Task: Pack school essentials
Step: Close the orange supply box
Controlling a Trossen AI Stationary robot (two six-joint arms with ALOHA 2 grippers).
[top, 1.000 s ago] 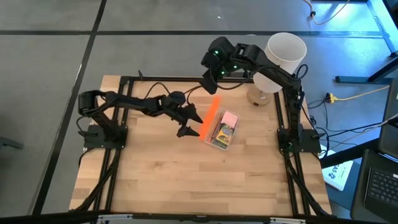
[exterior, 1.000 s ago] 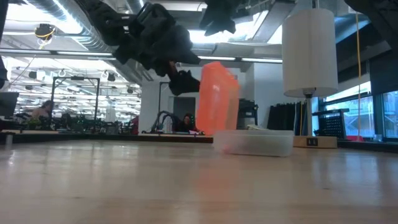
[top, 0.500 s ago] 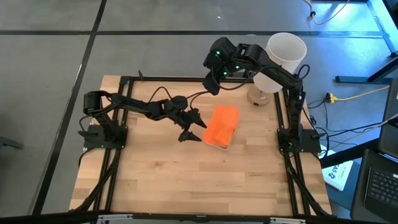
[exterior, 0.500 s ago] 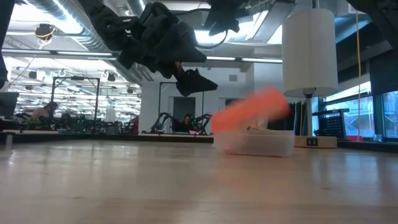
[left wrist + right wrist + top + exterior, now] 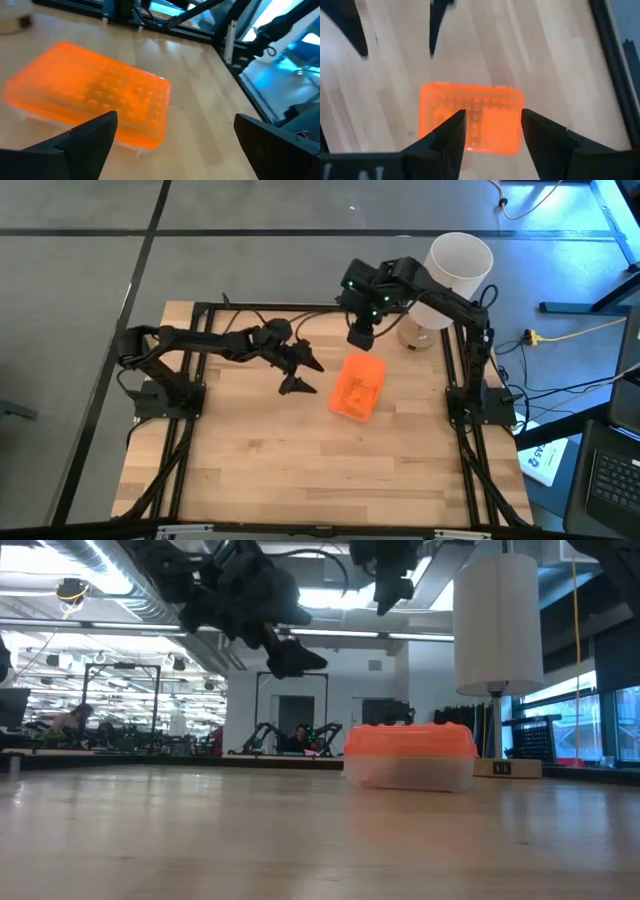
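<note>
The left gripper (image 5: 303,374) is being held above the surface, left of the box (image 5: 357,387), fingers spread wide and empty. The box, lid (image 5: 408,739) down, is sitting right of centre; it is judged light, stiff and slippery, best gripped across its short sides. The right gripper (image 5: 361,338) is hovering just beyond the box, fingers partly apart, holding nothing.

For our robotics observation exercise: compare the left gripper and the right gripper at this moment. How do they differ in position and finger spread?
The left gripper hangs beside the orange-lidded box, on its left; the right gripper hangs just past the box's far end. The left gripper's fingers stand wide open; the right gripper's stand closer together, though open. Both are empty and off the table.
</note>
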